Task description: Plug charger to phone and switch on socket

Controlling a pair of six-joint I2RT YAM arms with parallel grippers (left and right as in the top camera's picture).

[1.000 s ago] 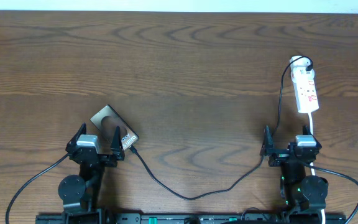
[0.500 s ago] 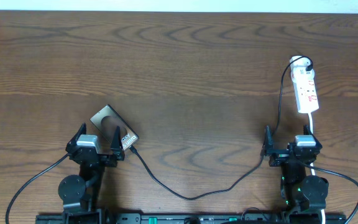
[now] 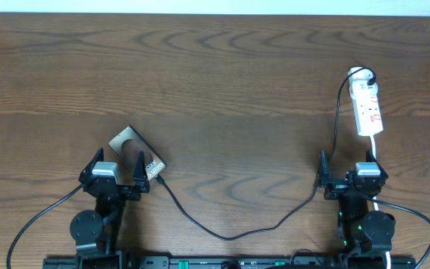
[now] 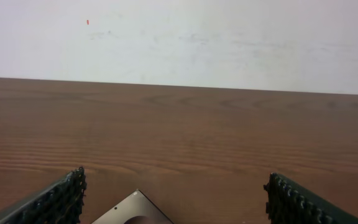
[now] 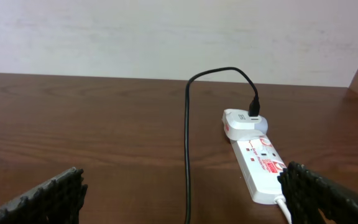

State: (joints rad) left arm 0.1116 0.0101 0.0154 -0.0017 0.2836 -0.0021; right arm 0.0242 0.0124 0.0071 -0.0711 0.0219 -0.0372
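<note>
Overhead view: the phone (image 3: 128,142) lies flat on the table (image 3: 215,67) at about 8 o'clock. It is turned diagonally, with one corner pointing toward 11 o'clock and its lettered end toward 4 o'clock. The left jaws are at 7 o'clock, spread wide and pinching nothing. One finger is over the lettered part of the phone and the other is off its 9 o'clock side. In the left wrist view, only a grey corner of the phone shows low between the two ribbed pads (image 4: 55,202).

The charger (image 3: 222,236) is a thin black cable. Its plug tip is at the lettered end of the phone, touching it or just beside it. I cannot tell if the tip is fully inside. From there the cable sags toward 6 o'clock, rises toward 4 o'clock and passes just beside the right jaws. It then goes up to a white adapter (image 3: 360,75).

The adapter sits at the 12 o'clock end of the socket (image 3: 369,110). The socket lies at about 2 o'clock on the table, with its length running from 12 to 6 o'clock. It has small red marks, but I cannot tell the position of the switch. Its white cord (image 3: 375,153) leaves from the 6 o'clock end.

The right jaws are at 5 o'clock, spread wide and empty, near the socket but apart from it. In the right wrist view, the socket lies ahead toward 1 o'clock.
</note>
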